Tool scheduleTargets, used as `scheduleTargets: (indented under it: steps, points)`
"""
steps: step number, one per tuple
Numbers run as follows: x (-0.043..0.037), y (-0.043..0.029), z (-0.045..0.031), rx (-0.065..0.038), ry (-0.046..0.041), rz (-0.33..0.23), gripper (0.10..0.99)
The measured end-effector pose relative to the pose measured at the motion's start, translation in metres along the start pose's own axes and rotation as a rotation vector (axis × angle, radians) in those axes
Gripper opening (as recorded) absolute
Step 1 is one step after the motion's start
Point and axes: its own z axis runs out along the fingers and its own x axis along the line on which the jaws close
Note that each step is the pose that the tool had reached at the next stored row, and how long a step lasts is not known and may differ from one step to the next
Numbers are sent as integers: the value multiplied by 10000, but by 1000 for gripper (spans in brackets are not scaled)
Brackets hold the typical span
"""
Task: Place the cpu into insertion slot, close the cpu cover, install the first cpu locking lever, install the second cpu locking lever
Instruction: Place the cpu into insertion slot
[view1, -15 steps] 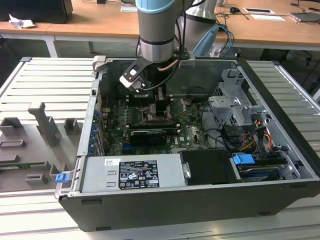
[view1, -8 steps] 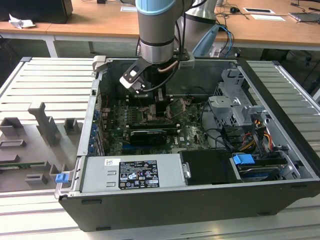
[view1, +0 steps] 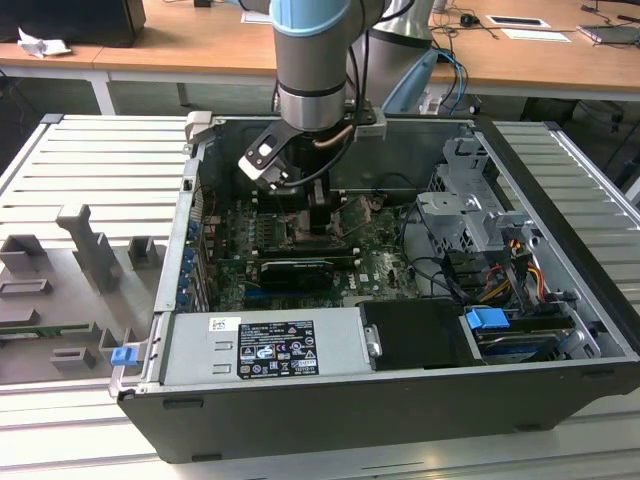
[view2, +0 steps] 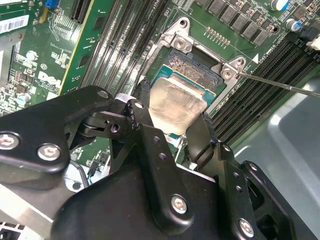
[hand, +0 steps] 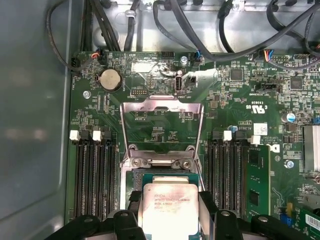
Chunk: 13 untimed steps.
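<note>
Exterior view, read from its left: grey fixture blocks (view1: 90, 250) are sitting on a ribbed bench (view1: 60, 170). Next the open computer case (view1: 400, 400) is lying with the arm (view1: 312, 60) reaching down into it, the gripper (view1: 318, 212) hanging low over the green motherboard (view1: 380, 262). A metal drive cage (view1: 465, 205) is standing toward the exterior view's right.

Second wrist view is showing two black fingers (view2: 147, 130) pressing in on opposite edges of the cpu (view2: 175, 102), pinching it. The chip is hanging tilted just over the insertion slot (view2: 192, 65), whose dark centre is showing partly uncovered beyond it. Whether any edge is touching the socket I cannot tell. In the first wrist view the cpu cover (hand: 162, 105) is lying swung open, clear of the socket.

I am judging the first step, placing the chip, to be in hand and not yet done. Seating it is calling for a level chip, squared to the silvery rim, and a gentle descent.

Counting: one cpu, one slot, one cover and one gripper with two fingers. One thin metal rod (view2: 280, 86) is lying beside the socket, likely a locking lever, and two banks of long black memory slots (hand: 95, 170) are flanking it.
</note>
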Motion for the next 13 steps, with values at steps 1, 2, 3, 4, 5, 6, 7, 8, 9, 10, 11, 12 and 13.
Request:
scheduleTargets:
  steps: [1, 2, 3, 4, 5, 6, 7, 8, 9, 10, 11, 12, 13]
  points:
    - [10, -14, 22, 0, 0, 0, 529]
    - [17, -22, 37, 0, 0, 1, 529]
    - [21, -24, 46, 0, 1, 0, 529]
    - [28, -25, 59, 0, 0, 0, 529]
    - [33, -27, 74, 0, 1, 0, 529]
    - [33, -27, 79, 0, 0, -1, 529]
    - [33, -28, 82, 1, -1, -1, 529]
    - [33, -29, 84, 2, -2, 0, 529]
    - [33, -29, 85, 2, -2, 1, 529]
    - [34, -29, 87, 1, -1, 1, 529]
    - [34, -30, 88, 1, 0, 0, 529]
    - [34, -31, 89, 1, 0, 1, 529]
    - [34, -32, 90, 1, 0, 1, 529]
